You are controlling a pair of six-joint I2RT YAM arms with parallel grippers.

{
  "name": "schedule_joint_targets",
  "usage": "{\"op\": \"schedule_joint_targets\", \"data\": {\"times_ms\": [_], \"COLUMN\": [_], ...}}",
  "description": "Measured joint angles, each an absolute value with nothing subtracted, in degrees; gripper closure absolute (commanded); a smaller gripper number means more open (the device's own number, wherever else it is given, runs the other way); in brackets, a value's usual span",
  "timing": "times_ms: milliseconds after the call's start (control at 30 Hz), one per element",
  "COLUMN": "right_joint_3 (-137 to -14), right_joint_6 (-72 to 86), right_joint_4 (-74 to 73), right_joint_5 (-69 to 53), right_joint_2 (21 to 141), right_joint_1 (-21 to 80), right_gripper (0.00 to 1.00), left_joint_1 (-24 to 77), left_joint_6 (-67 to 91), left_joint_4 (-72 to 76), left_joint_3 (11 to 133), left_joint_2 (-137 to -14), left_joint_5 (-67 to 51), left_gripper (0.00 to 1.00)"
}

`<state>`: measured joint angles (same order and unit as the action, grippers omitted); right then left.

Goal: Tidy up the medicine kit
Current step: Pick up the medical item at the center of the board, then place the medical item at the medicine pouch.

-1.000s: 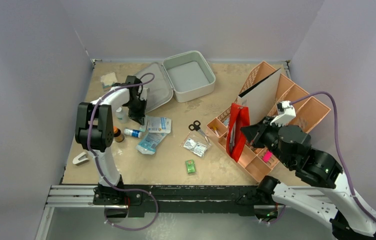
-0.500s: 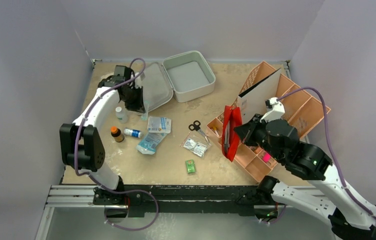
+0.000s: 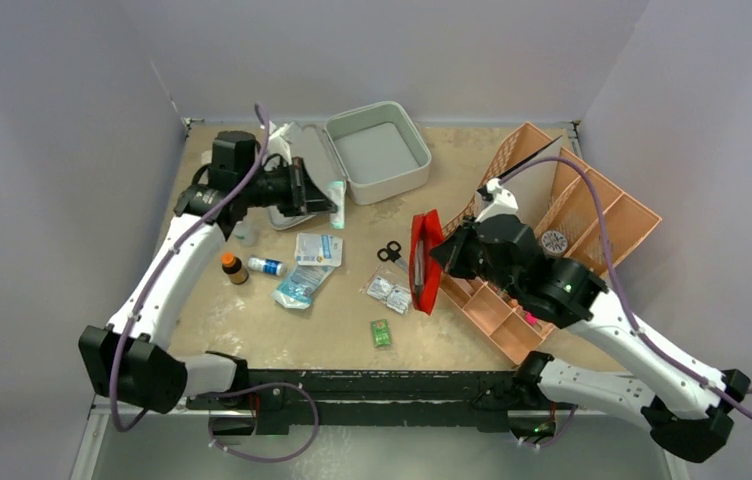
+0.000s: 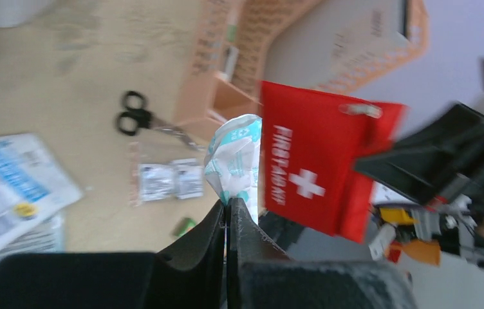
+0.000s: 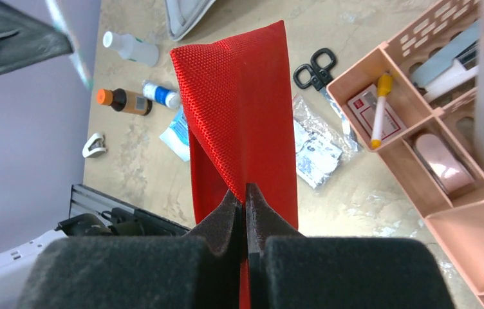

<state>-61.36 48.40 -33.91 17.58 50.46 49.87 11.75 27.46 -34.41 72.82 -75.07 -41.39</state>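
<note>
Left gripper (image 4: 228, 205): up off the table (image 3: 252, 320), swung right, sachet (image 4: 234, 154) pinched aloft | Right gripper (image 5: 244, 190): red pouch (image 3: 424, 262) carried left from over the tray, now hanging near scissors (image 3: 389, 253)

Red pouch (image 5: 239, 109), pale grey medicine kit (image 3: 380, 152)

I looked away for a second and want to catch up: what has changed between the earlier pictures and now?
The right gripper, shut on the red first-aid pouch, carried it left, clear of the orange tray. The left gripper, shut on a teal-white packet, rose and swung right beside the lid of the medicine kit. The kit and the scissors stayed put.
</note>
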Motion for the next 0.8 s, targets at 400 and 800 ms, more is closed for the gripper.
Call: {"op": "schedule_joint_targets", "data": {"times_ms": [400,800], "right_joint_3": [-61.4,-61.4], "right_joint_6": [51.9,54.6], "right_joint_4": [-28.3,-25.8], "right_joint_5": [15.4,15.3], "right_joint_2": [59.0,60.7], "right_joint_1": [49.9,49.9], "right_gripper": [1.00,1.00], "left_joint_1": [25.5,37.8], "left_joint_6": [48.0,55.5], "left_joint_4": [-15.5,-5.2], "left_joint_3": [63.3,57.2], "left_joint_2": [-67.7,-66.6], "left_joint_5": [-44.5,-37.9], "left_gripper": [1.00,1.00]}}
